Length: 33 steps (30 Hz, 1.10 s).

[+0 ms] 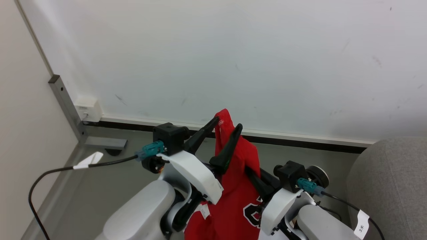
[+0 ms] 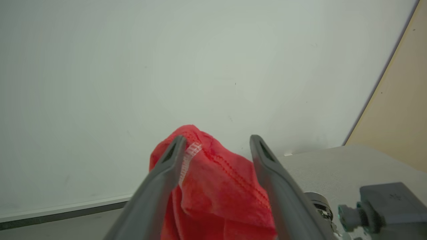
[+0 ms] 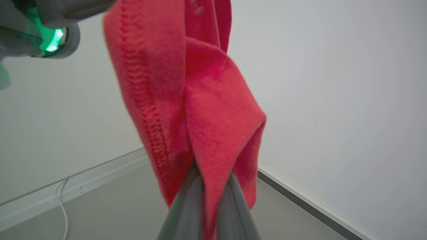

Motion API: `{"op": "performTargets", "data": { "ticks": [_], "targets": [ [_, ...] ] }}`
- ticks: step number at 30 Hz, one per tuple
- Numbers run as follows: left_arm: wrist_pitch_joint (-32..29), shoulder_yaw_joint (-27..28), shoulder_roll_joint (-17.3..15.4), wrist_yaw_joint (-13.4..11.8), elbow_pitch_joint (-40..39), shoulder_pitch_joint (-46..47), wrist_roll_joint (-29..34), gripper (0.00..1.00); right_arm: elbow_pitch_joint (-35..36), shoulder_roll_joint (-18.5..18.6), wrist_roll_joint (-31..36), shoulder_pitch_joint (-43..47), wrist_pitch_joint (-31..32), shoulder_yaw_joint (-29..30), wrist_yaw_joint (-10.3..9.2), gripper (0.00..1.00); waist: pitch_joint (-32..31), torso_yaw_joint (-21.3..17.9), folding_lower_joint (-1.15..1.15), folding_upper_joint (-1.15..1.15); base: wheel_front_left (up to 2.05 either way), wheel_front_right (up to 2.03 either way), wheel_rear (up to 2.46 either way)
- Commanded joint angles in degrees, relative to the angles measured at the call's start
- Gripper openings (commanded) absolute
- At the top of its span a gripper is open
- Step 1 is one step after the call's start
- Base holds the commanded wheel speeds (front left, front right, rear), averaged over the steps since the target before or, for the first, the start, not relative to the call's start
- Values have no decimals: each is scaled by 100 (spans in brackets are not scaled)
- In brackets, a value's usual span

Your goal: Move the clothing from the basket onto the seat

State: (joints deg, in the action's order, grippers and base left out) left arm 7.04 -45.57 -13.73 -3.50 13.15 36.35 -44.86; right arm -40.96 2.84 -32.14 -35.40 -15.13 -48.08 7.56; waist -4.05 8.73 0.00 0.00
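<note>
A red jersey (image 1: 238, 186) with a dark print near its lower part hangs in the air between my two arms. My left gripper (image 1: 228, 123) is raised, and its fingers stand apart with the jersey's top fold (image 2: 213, 166) behind them. My right gripper (image 3: 211, 186) is shut on a lower fold of the jersey (image 3: 213, 110); in the head view one of its fingertips is hidden behind the cloth. The grey fabric seat (image 1: 393, 190) is at the lower right. The basket is out of view.
A white wall (image 1: 233, 60) with a dark baseboard (image 1: 300, 140) stands close ahead. A grey metal post (image 1: 65, 100) and a white outlet box (image 1: 88, 109) sit in the left corner. A black cable (image 1: 50, 173) runs over the grey floor (image 1: 100, 180).
</note>
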Motion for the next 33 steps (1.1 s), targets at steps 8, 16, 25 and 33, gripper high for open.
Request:
{"op": "performTargets", "data": {
  "ticks": [8,16,25,33],
  "targets": [
    [-50,-8,-78,-34,-33,-67,-108,100,-11,10,188,105,-2,331,-14,0,7,-39,0,0,0,0,0],
    [3,1,-100,-56,-24,-71,-113,100,-20,11,277,152,-2,455,-14,0,20,-54,0,0,0,0,0],
    [63,49,-210,-140,-112,-144,-115,100,37,24,392,135,-2,686,-14,0,70,-441,0,0,0,0,0],
    [218,2,-336,-180,-272,-362,-13,100,342,353,560,161,-2,1040,-14,0,168,-989,0,0,0,0,0]
  ]
}}
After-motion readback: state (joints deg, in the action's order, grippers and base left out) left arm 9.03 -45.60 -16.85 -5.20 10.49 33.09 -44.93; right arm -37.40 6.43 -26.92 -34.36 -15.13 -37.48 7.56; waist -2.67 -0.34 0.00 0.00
